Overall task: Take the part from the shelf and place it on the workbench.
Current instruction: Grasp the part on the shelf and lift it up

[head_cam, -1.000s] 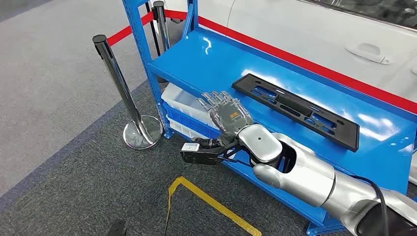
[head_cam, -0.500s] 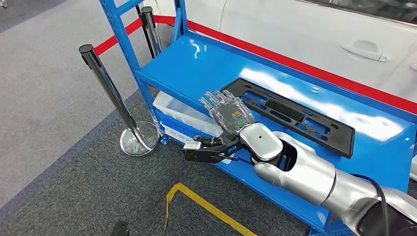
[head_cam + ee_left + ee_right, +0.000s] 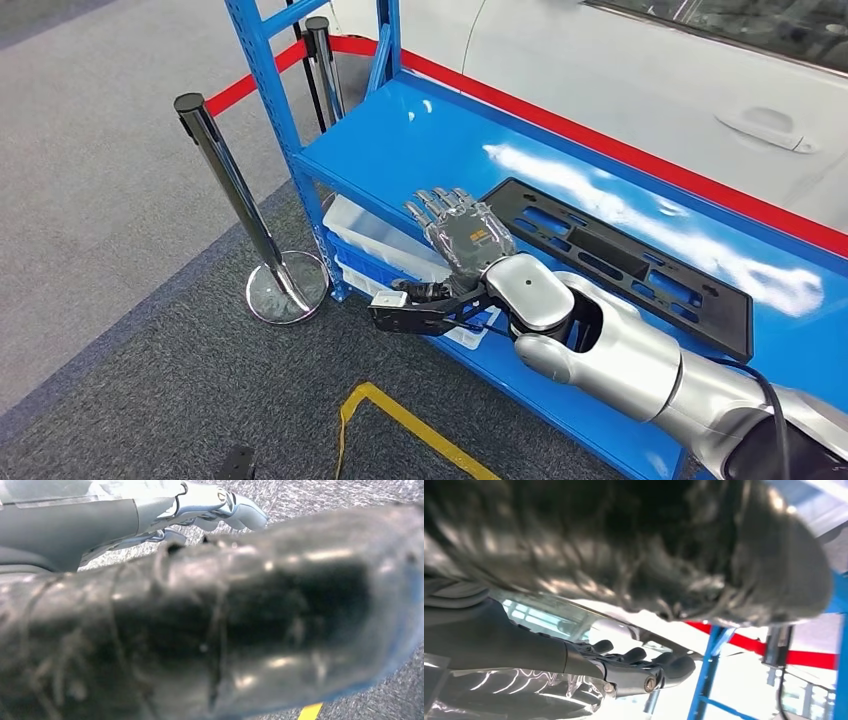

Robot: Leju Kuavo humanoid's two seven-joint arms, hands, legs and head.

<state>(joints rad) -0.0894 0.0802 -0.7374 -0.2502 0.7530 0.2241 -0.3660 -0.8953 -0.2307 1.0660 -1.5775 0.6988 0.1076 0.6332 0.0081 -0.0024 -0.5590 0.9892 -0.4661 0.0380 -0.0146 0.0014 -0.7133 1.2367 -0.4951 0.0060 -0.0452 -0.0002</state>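
The part, a long black plate frame [image 3: 630,265], lies flat on the blue shelf [image 3: 420,150]. My right hand [image 3: 462,228] hovers over the shelf's front edge, just beside the frame's left end. It is flat, its fingers are stretched out and it holds nothing. In the right wrist view the same hand [image 3: 634,672] shows dark straight fingers, with nothing between them. My left hand [image 3: 210,505] has silvery fingers extended over grey carpet and holds nothing.
A chrome stanchion post [image 3: 225,185] with a round base [image 3: 287,288] stands left of the shelf's blue upright [image 3: 268,80]. White bins [image 3: 375,228] sit on the lower shelf. A white car [image 3: 650,60] is behind a red belt. Yellow tape [image 3: 410,425] marks the carpet.
The whole view has shifted, so the camera moved. My right hand sits beside the frame's left end as it did a second ago, still flat and holding nothing.
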